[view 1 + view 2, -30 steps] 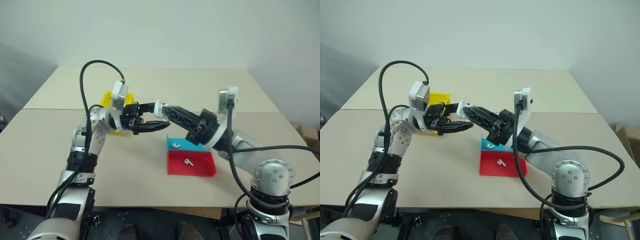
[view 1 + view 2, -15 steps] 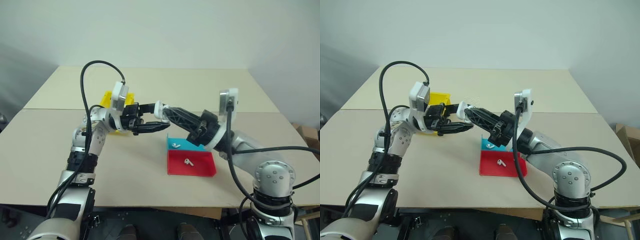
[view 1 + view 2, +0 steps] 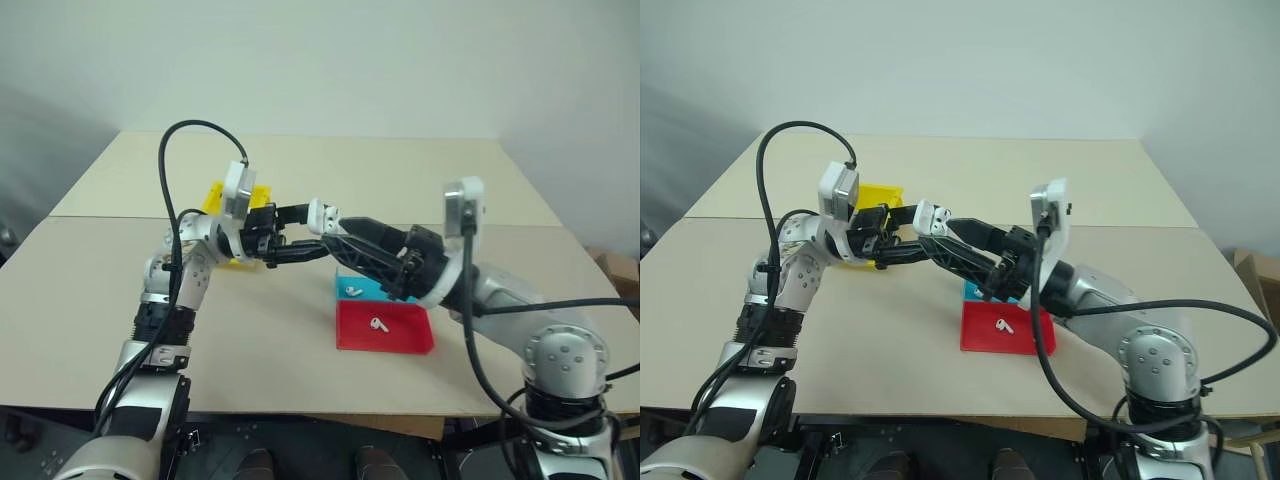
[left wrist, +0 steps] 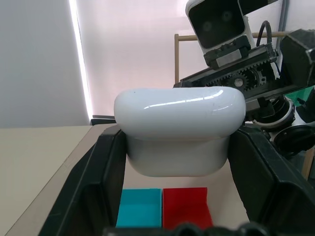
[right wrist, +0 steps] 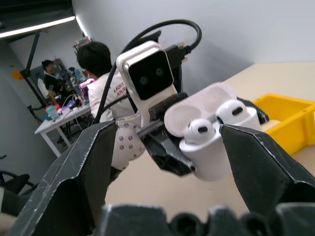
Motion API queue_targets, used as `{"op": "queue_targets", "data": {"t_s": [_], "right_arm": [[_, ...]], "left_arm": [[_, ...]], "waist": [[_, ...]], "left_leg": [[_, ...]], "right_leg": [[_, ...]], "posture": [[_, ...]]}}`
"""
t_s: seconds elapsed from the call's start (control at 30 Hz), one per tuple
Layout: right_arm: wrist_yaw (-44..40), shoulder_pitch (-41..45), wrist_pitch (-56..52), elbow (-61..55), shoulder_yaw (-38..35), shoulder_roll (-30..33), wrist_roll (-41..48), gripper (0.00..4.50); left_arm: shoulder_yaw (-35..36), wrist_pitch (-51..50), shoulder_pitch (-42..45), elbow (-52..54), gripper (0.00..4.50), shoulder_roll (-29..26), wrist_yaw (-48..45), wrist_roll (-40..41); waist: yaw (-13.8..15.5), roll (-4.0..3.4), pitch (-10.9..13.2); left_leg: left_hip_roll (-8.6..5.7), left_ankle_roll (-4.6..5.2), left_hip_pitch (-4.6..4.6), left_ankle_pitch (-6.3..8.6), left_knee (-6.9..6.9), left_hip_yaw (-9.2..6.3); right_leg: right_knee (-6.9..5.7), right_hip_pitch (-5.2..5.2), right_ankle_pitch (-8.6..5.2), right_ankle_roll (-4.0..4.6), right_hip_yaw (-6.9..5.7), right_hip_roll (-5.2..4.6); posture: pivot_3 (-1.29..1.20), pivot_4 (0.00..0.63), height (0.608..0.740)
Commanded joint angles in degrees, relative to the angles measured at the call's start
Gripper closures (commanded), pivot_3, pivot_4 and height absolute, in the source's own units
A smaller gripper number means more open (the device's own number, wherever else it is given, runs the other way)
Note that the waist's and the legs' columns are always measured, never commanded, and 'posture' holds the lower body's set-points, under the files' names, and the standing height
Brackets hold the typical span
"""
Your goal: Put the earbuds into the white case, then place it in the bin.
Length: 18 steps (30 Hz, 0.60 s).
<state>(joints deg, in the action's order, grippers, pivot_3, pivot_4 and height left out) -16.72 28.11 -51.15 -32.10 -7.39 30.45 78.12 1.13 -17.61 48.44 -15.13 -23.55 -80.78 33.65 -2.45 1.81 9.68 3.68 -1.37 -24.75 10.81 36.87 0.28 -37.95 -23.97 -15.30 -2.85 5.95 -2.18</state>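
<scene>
A glossy, smooth white plastic shell is shown by the white case (image 4: 179,128), with highlights on its rounded lid; the same gloss is seen on the earbuds (image 5: 201,129) seated in it. Matt black plastic is presented by the fingers (image 5: 74,182) of the right tool. Bright, smooth plastic is displayed by the bin (image 5: 275,118), and a matt pale surface by the worktop (image 3: 400,170)
</scene>
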Motion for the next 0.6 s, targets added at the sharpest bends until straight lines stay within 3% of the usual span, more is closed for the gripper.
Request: {"op": "queue_targets", "data": {"t_s": [0.03, 0.2, 0.4, 0.6], "right_arm": [[-3.84, 0.84, -0.51, -2.59, -2.76, 4.71, 2.52, 0.82], [-7.55, 9.77, -2.01, 1.43, -0.71, 13.75, -3.55, 2.29], [-20.83, 29.00, -2.57, 8.59, 14.13, 19.72, -21.89, 4.42], [-33.51, 41.56, 1.03, 14.11, 31.31, 17.83, -40.21, 4.46]], "left_arm": [[-0.41, 0.86, 1.43, -0.42, 1.71, -0.22, 0.31, -1.25], [-4.51, 1.99, 1.30, -0.37, 1.71, 0.49, 2.99, -7.03], [-8.35, 4.30, 1.63, -0.40, 1.71, 2.23, 6.10, -12.21], [-8.76, 4.81, 2.06, -0.18, 1.71, 4.09, 9.50, -13.87]], "waist": [[-0.01, 0.00, 0.00], [-0.25, -0.02, 0.00], [-0.15, -0.04, 0.00], [0.02, -0.05, 0.01]], "left_leg": [[-0.01, 0.00, 0.00, 0.00, 0.00, 0.00], [-0.02, 0.00, 0.02, 0.00, 0.02, -0.01], [0.02, 0.02, 0.02, 0.00, -0.03, -0.02], [0.02, 0.02, -0.19, 0.00, 0.02, 0.00]], "right_leg": [[-0.01, 0.00, 0.00, 0.00, 0.00, -0.01], [-0.03, 0.00, 0.00, 0.00, 0.01, 0.00], [0.00, -0.07, -0.02, 0.04, 0.00, 0.06], [-0.03, -0.26, -0.02, 0.04, -0.01, 0.04]], "posture": [[0.00, 0.150, 0.740], [0.00, 0.150, 0.740], [0.00, 0.150, 0.740], [0.00, 0.150, 0.740]]}}
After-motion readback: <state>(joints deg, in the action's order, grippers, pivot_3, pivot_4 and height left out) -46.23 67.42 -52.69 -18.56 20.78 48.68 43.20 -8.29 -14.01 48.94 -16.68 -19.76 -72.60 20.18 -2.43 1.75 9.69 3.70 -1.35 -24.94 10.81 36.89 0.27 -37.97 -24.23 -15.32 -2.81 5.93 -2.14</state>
